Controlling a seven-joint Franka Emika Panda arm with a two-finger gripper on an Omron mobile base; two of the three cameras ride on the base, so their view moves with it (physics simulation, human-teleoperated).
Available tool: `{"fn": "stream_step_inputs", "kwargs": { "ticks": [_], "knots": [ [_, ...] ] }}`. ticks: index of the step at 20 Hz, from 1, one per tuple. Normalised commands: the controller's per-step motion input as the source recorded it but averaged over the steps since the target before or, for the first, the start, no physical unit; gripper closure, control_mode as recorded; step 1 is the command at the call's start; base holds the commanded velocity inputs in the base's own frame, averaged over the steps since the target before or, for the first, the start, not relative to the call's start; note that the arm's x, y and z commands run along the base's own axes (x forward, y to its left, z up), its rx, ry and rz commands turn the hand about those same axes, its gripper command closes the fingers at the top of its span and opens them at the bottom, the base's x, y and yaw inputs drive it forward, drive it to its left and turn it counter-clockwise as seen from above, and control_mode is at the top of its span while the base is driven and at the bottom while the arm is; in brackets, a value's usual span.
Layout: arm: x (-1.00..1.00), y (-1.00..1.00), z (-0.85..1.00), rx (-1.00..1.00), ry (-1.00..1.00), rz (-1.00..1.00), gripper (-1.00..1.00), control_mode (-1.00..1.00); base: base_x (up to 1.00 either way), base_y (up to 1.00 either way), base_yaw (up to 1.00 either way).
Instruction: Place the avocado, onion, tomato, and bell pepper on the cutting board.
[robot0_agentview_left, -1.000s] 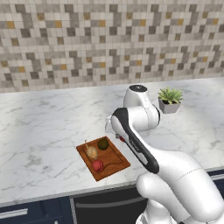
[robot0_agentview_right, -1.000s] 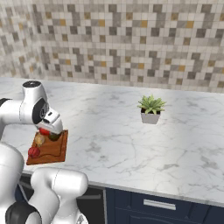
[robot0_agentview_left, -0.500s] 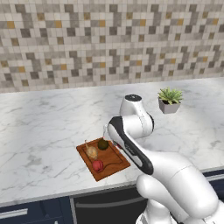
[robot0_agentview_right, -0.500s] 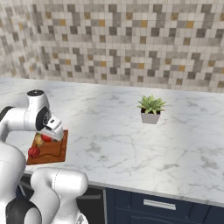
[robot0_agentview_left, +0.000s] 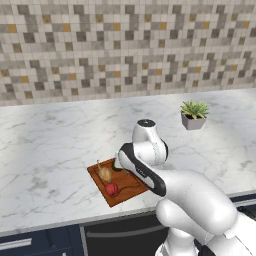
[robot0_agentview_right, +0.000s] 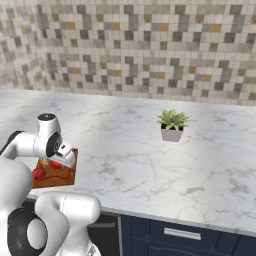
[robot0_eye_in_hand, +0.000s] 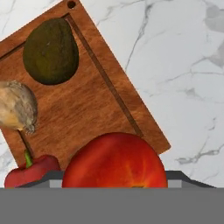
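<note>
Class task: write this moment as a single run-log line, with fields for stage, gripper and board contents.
stage: tomato over cutting board | gripper: shut on tomato | on board: avocado, onion, bell pepper

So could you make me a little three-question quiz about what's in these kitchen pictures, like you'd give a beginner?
1. True or false: the avocado lies on the cutting board.
2. Which sits nearest the gripper's camera in the hand view? A) the onion B) the tomato C) the bell pepper
3. Fill in: farther along the marble counter stands a small potted ____.

Key: 1 true; 2 B; 3 plant.
</note>
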Motion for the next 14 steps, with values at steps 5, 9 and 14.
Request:
{"fn": "stream_step_inputs", "kwargs": {
  "ticks": [5,9,14],
  "knots": [
    [0.14,0.23,-0.27,0.0,0.02,0.0,1.0,-1.0,0.0,0.0,0.0],
    [0.05,0.15,-0.24,0.0,0.0,0.0,1.0,-1.0,0.0,0.0,0.0],
    [0.09,0.07,-0.26,0.0,0.01,0.0,1.0,-1.0,0.0,0.0,0.0]
  ]
}}
